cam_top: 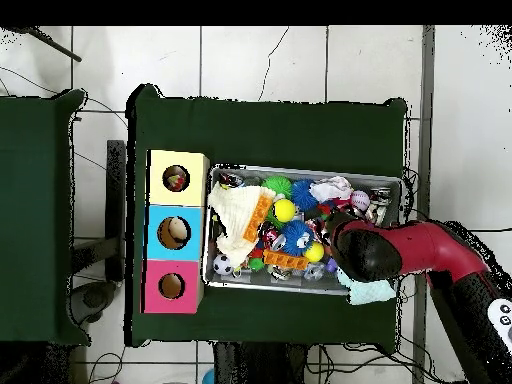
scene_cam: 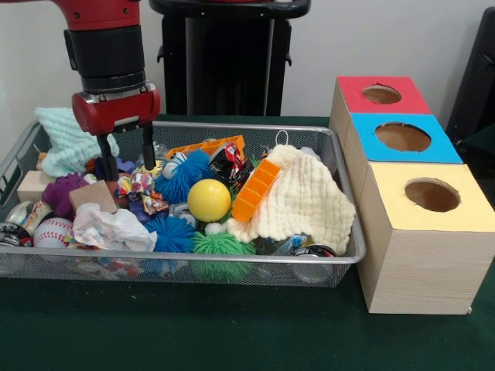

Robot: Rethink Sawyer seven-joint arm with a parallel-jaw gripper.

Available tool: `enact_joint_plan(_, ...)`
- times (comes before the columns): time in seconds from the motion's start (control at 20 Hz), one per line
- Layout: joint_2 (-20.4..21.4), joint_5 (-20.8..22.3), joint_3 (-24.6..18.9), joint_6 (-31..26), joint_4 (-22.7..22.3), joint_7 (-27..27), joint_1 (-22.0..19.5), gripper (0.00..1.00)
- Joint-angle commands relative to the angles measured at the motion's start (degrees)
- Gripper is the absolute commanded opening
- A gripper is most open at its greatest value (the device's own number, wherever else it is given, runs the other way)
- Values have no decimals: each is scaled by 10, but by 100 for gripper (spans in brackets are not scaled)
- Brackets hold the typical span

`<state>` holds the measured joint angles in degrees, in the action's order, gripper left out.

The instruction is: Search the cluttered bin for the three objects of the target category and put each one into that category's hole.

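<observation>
Crumpled white bag (scene_cam: 113, 227), dotted edge, near bin (scene_cam: 232, 267) front

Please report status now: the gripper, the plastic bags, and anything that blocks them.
Gripper open, low over bin, holding nothing. White bag uncovered at front; dotted bag just below gripper. Yellow box hole unobstructed.

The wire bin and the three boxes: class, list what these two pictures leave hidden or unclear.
- Overhead view: the arm covers the gripper and the bin's end beneath it.
- Front view: the cream cloth hides whatever lies under it.
- Front view: the yellow-topped box's hole shows only the tan inner wall.
- Overhead view: items in the holes are too small to identify.
- Front view: the arm is cut off by the top edge.
</observation>
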<state>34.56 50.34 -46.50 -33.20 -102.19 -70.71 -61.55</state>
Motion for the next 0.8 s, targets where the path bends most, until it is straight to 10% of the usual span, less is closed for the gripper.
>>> enact_joint_plan(0.05,-4,14,29,-51,-18,88,-6,100)
enact_joint_plan(0.8,-10,38,35,-12,-28,73,-9,100)
